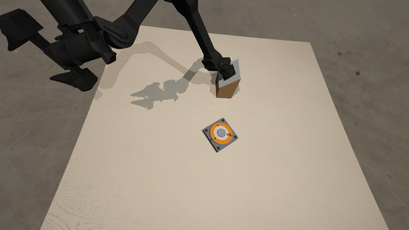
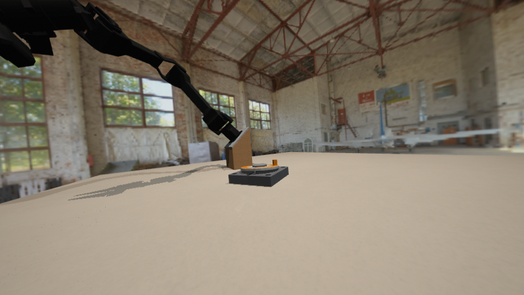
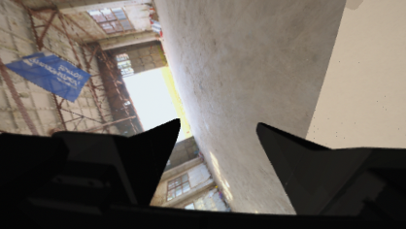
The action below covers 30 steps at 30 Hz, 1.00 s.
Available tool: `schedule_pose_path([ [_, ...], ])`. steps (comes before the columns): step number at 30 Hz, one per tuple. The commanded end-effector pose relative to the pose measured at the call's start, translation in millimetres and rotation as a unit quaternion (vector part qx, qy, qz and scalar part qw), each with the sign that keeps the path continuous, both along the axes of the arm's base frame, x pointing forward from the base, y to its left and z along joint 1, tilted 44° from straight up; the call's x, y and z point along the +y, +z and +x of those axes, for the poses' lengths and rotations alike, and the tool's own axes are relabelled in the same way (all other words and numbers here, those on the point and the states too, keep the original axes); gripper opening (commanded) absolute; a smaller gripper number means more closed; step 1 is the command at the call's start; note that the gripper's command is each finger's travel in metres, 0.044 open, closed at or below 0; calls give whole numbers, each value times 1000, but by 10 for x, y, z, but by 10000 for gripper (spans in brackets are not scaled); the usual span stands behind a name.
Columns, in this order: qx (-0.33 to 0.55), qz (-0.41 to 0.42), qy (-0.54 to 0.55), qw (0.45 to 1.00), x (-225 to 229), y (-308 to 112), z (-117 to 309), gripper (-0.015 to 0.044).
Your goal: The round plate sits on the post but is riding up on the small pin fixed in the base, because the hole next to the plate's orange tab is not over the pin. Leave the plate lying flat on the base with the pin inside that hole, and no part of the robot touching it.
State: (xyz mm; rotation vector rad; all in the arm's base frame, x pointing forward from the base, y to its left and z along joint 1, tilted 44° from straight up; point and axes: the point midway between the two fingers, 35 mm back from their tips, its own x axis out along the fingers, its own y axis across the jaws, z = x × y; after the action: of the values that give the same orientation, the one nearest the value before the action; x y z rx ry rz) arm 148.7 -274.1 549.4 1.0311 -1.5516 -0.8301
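The round plate [image 1: 212, 133] [image 2: 244, 168], orange with a pale inner ring, sits around the grey post [image 1: 221, 132] [image 2: 259, 164] above the dark square base [image 1: 220, 146] [image 2: 249, 180]. In the exterior view the plate looks slightly raised and tilted over the base. Its orange tab [image 1: 230, 134] [image 2: 274, 162] points right in the top view, with the small hole [image 1: 227, 134] just inward of it. The pin cannot be made out. My gripper [image 1: 30, 63] [image 3: 218, 124] is open and empty, high up and far left of the plate, with the plate outside the wrist view.
A brown block [image 1: 228, 90] [image 2: 239, 155] with a sloped grey top stands behind the base and carries the arm's foot. The arm reaches up and left from it. The pale table [image 1: 271, 177] [image 2: 330, 227] lies beneath, its edge [image 3: 326, 73] showing in the wrist view.
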Motion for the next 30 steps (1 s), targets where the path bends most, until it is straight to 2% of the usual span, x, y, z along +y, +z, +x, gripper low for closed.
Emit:
schedule_pose_path([
  [1, 9, 5, 4, 1000, -10, -33, 53, 374],
  [4, 117, 56, 56, 990, -62, -477, 691, 295],
  [9, 200, 89, 89, 972, -35, -847, 1113, 164],
  [15, 373, 143, 139, 906, 123, -1676, 1771, 6],
  [25, 586, 175, 213, 762, 663, -2921, 2362, 0],
  [30, 717, 173, 240, 631, 1075, -3674, 2461, 0],
])
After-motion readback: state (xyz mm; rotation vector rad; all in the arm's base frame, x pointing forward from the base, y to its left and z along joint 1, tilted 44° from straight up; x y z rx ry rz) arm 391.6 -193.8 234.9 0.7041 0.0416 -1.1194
